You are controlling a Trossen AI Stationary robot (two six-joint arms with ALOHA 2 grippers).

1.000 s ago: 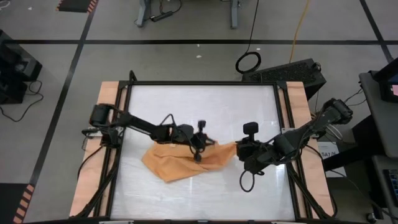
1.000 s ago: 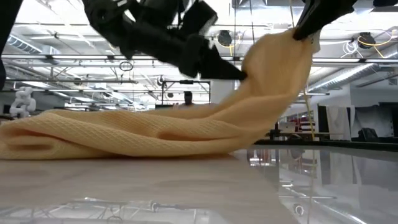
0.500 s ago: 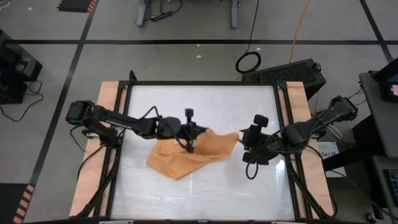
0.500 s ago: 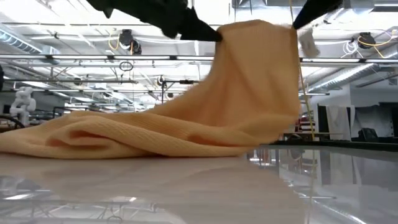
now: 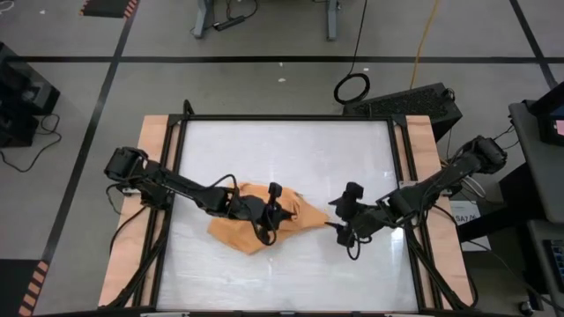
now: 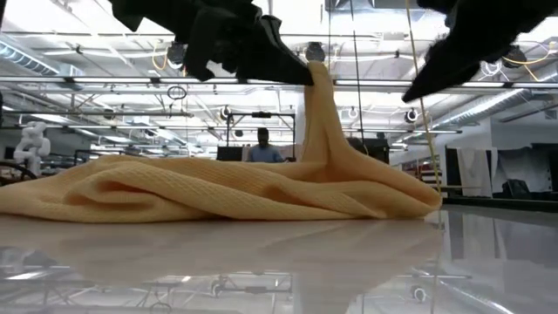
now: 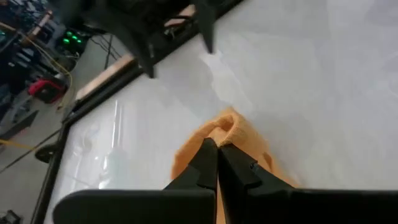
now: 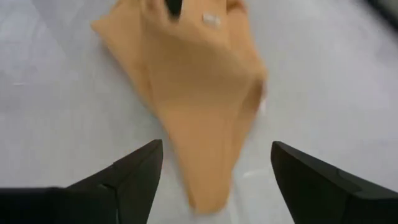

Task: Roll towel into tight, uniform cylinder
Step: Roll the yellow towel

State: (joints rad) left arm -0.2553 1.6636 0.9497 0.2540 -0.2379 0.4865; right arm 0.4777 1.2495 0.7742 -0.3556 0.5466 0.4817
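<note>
The orange-tan towel (image 5: 251, 224) lies bunched on the white table's middle, most of it flat on the table. One narrow peak (image 6: 316, 105) of it stands up under my left gripper (image 5: 275, 215), which is shut on it. My right gripper (image 5: 340, 227) is open and empty. It hovers just to the right of the towel's right corner (image 5: 319, 211) without touching it. In the right wrist view its fingers (image 8: 146, 165) stand wide apart, with the towel (image 8: 199, 106) ahead of them. My left gripper pinches a raised bit of the towel (image 6: 311, 77) between its two shut fingers, only at their tips. The fingers slant down from the table's left. That bit is drawn up into a narrow peak; the rest of the towel lies slack on the table. It also shows in the left wrist view (image 7: 229, 127).
The table's black frame (image 5: 181, 132) and wooden side rails (image 5: 150, 176) border the white surface. Bare table lies toward the far edge (image 5: 291, 150) and toward the near edge (image 5: 291, 282).
My right gripper has let go of the towel's right corner and gone down and toward the near edge. The corner has fallen onto the table. My left gripper has stayed shut on the towel and gone a little toward the near edge. Only a narrow peak stays raised.
</note>
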